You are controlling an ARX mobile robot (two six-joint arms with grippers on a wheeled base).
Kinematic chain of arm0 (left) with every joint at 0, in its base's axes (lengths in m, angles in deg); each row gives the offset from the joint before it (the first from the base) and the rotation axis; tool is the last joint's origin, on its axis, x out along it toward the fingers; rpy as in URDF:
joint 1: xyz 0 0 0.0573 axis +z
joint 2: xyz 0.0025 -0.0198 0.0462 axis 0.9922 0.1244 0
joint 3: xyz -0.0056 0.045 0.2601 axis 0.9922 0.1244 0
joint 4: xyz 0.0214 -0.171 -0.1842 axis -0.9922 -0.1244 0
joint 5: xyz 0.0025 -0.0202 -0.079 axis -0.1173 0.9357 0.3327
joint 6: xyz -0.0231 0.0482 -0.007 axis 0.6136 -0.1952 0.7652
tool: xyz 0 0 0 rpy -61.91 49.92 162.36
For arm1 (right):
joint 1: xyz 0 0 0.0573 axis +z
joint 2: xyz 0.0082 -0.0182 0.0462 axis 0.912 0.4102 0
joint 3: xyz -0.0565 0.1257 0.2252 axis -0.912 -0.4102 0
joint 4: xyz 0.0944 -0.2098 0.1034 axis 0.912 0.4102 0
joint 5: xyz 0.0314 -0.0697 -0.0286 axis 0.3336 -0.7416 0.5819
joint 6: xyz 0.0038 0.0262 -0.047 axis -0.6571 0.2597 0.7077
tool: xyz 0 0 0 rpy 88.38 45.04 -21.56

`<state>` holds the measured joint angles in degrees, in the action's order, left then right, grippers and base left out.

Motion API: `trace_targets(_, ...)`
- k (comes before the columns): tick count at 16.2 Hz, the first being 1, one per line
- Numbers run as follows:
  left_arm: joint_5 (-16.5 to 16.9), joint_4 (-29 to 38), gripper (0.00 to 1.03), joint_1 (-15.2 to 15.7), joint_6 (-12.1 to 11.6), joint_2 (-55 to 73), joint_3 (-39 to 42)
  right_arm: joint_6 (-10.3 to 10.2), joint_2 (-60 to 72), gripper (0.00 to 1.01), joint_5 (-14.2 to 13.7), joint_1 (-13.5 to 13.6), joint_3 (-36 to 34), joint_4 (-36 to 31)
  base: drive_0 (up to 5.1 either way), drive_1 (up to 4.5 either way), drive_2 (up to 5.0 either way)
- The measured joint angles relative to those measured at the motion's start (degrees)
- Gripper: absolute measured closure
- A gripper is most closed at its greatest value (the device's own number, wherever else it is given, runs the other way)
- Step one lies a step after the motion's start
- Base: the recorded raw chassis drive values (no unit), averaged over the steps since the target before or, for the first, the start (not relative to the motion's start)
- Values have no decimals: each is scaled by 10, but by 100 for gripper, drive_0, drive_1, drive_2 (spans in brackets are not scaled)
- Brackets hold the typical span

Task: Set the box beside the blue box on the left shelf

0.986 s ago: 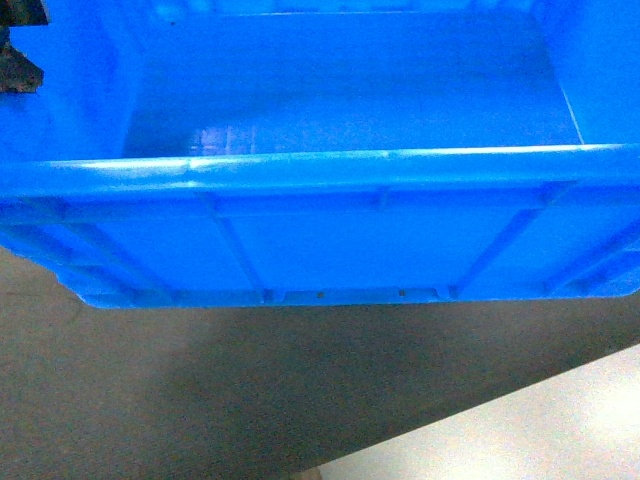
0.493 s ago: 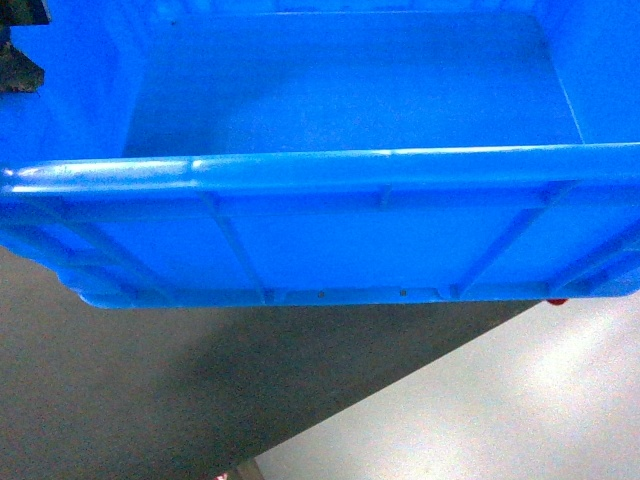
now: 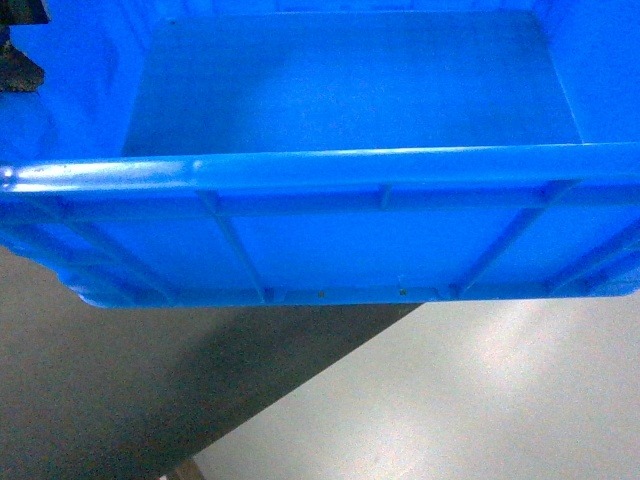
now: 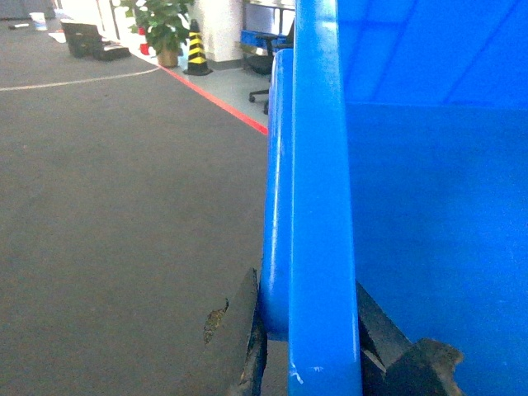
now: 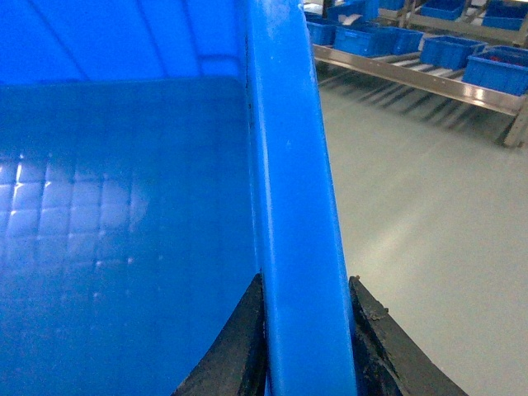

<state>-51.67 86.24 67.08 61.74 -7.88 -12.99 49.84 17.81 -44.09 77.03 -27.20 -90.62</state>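
Box: the big blue box (image 3: 340, 90) is up off the floor, held between the 2 arms.
Left gripper (image 4: 309, 346): squeezing the box's left rim.
Right gripper (image 5: 304, 346): squeezing the right rim.
Shelf (image 5: 412, 74): far off, with small blue trays (image 5: 450, 49).

Left hand (image 4: 309, 351) and right hand (image 5: 301, 346) clamped on opposite rims

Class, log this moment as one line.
left gripper: clamped on crate rim | right gripper: same | crate: carried, empty | shelf: far right
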Motion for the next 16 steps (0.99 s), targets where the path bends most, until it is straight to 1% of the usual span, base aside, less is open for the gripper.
trace_targets(16, 0, 0, 85, 0, 0, 0, 0, 0, 0, 81, 0, 0, 0, 0, -143, -143, -143)
